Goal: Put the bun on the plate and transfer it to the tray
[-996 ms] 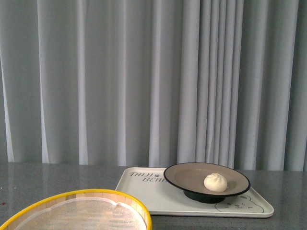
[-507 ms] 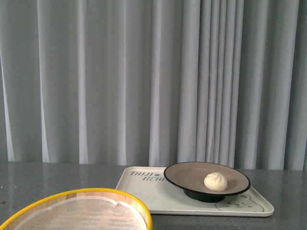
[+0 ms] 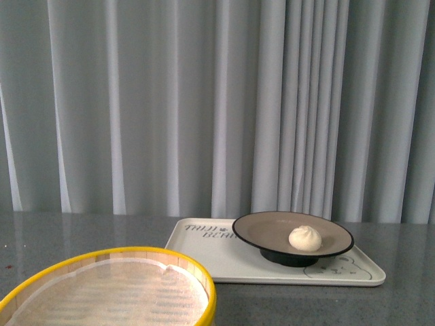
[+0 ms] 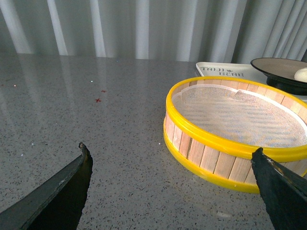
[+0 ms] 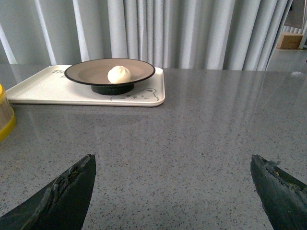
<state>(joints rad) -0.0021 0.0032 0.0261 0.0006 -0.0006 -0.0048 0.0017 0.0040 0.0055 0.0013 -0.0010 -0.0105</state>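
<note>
The cream-white bun (image 3: 305, 238) lies on the black-rimmed plate (image 3: 262, 237), right of its middle. The plate stands on the white tray (image 3: 219, 262) at the back right of the grey table. Bun (image 5: 119, 74), plate (image 5: 86, 74) and tray (image 5: 43, 86) also show in the right wrist view, far ahead of my open, empty right gripper (image 5: 172, 158). My open, empty left gripper (image 4: 170, 149) hovers low over the table beside the steamer basket; the left wrist view shows the plate's edge (image 4: 276, 72), bun (image 4: 301, 74) and tray (image 4: 218, 70) beyond. Neither arm shows in the front view.
A yellow-rimmed bamboo steamer basket (image 3: 112, 293) with a white liner stands at the front left, near my left gripper (image 4: 230, 120); its edge also shows in the right wrist view (image 5: 5, 120). Grey curtains (image 3: 204, 109) hang behind the table.
The front view has shifted slightly: the steamer basket shows a little larger and higher in frame. Bun, plate and tray stay put.
</note>
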